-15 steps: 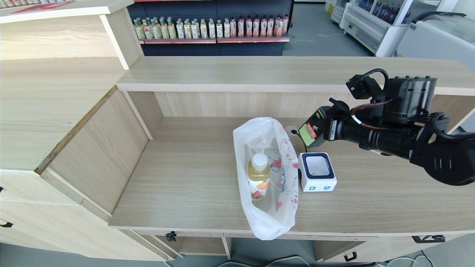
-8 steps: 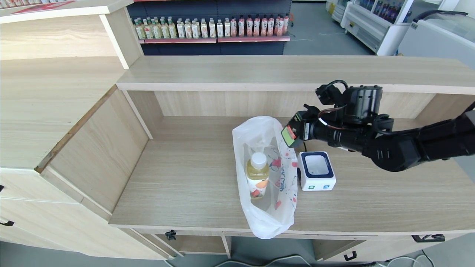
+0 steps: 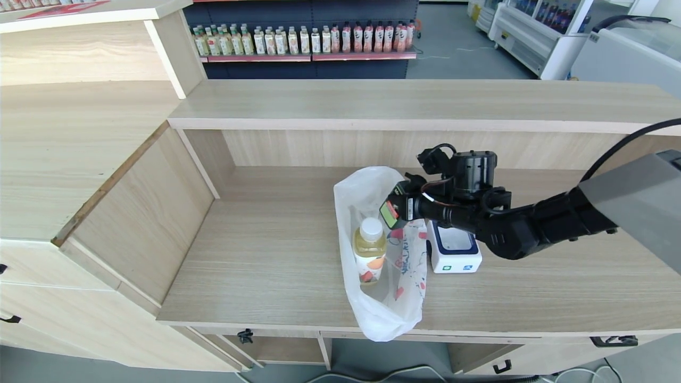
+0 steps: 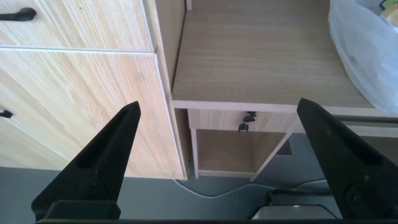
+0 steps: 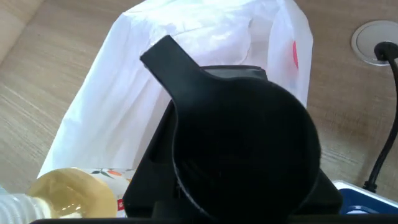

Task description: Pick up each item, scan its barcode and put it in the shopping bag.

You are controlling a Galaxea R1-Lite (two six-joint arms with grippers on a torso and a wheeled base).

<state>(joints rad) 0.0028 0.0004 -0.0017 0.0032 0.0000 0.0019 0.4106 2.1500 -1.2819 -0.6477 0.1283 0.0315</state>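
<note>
A white plastic shopping bag (image 3: 367,186) lies open on the wooden counter with a yellow drink bottle (image 3: 370,249) inside it. My right gripper (image 3: 405,207) is shut on a dark round container with a green and red label (image 3: 389,214), held just above the bag's right rim, left of the white scanner box (image 3: 455,256). In the right wrist view the dark container (image 5: 242,149) hangs over the bag (image 5: 186,56) and the bottle (image 5: 68,194). My left gripper (image 4: 217,162) is open, held high beside the counter's front edge, with the bag (image 4: 367,50) farther off.
The counter (image 3: 266,255) has a raised back shelf (image 3: 404,103) and a side wall on the left. A cable grommet (image 5: 376,38) with a black cord sits behind the scanner. Drawers with black handles (image 4: 18,14) are below the counter.
My right arm has carried the dark container left and down, from above the scanner to over the bag's opening. The bag, bottle and scanner have stayed put.
</note>
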